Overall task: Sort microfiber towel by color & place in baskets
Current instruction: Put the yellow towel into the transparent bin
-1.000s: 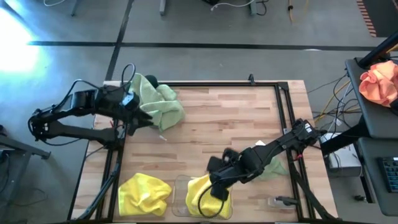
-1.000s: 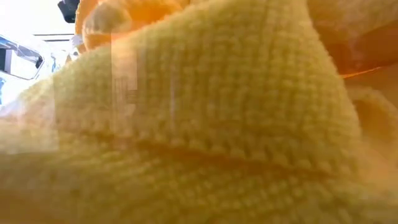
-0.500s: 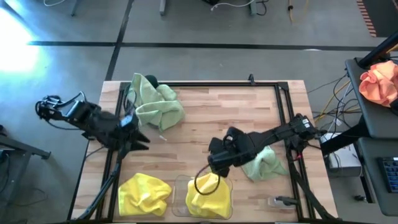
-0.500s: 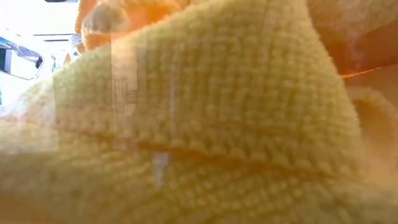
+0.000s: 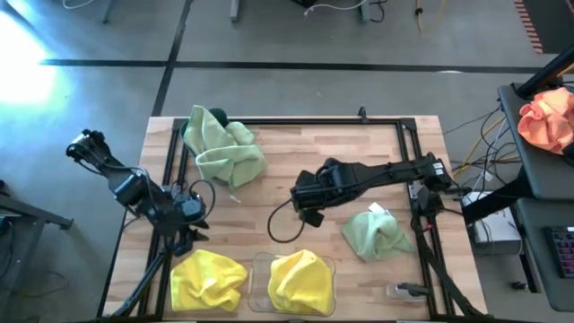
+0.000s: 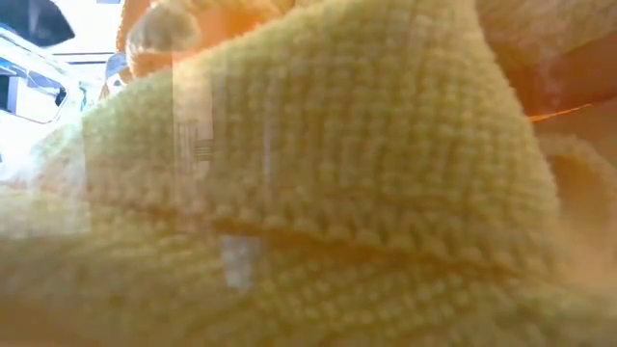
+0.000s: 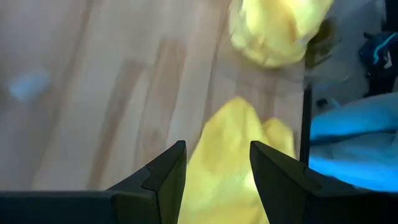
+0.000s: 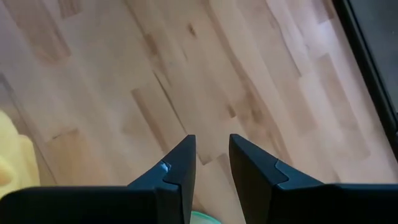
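A yellow microfiber towel lies bunched on the wood at the near left. My left gripper hangs open just on its far side, and in the left wrist view the towel shows beyond the open fingers. A second yellow towel fills the clear basket and blocks the low view. Green towels are heaped on the dark teal basket at the far left. Another green towel lies at the right. My right gripper is open over bare wood.
Black frame rails run along the table's far, left and right sides. A cable loop hangs under the right arm. An orange-pink cloth bundle sits on a stand off the table's right. Bare wood lies in the table's middle.
My left gripper has swung from the green heap at the far left toward the near edge, sinking and turning, and now points at the near-left yellow towel. My right gripper has gone from over the clear basket toward the table's middle; the yellow towel stays in the basket.
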`<state>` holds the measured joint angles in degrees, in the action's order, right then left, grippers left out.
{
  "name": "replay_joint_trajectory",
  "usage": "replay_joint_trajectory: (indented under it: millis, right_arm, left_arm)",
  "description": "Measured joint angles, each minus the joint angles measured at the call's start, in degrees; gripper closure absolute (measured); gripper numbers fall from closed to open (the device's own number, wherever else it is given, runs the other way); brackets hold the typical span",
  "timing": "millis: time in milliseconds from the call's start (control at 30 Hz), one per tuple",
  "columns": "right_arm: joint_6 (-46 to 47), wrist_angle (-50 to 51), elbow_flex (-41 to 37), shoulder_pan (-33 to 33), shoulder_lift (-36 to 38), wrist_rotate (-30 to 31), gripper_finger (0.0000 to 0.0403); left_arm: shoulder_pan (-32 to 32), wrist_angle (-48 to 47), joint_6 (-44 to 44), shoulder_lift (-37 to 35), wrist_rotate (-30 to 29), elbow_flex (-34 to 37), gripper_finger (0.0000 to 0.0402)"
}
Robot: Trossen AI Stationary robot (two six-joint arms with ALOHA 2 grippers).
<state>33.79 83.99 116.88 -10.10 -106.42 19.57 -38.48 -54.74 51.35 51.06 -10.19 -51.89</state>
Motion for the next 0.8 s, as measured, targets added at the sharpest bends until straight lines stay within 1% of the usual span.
replay_joint_trajectory:
  millis: [200,300,433,500,600,800]
  right_arm:
    - [-0.01,0.68,0.02,0.51,0.58,-0.02,0.0318]
    - [-0.38,1.91,0.02,0.49,0.95,-0.04,0.0319]
    - [-1.72,3.17,0.02,0.51,1.53,-0.02,0.0313]
    - [-3.19,3.37,0.02,0.51,2.03,-0.02,0.0311]
    - [-4.46,4.58,0.02,0.51,2.76,-0.04,0.031]
    - [-6.05,6.02,0.02,0.49,4.41,-0.04,0.0318]
  left_arm:
    - [-0.37,6.52,5.84,-0.42,6.5,7.41,0.024]
    - [-1.11,12.97,6.82,-0.42,7.18,10.19,0.024]
    - [-1.29,24.58,10.0,-0.14,7.39,14.3,0.024]
    - [-1.29,28.57,12.21,0.31,6.35,16.38,0.024]
    - [-1.29,29.38,17.33,1.77,3.5,17.97,0.024]
    - [-1.37,29.12,21.77,7.31,3.34,18.81,0.024]
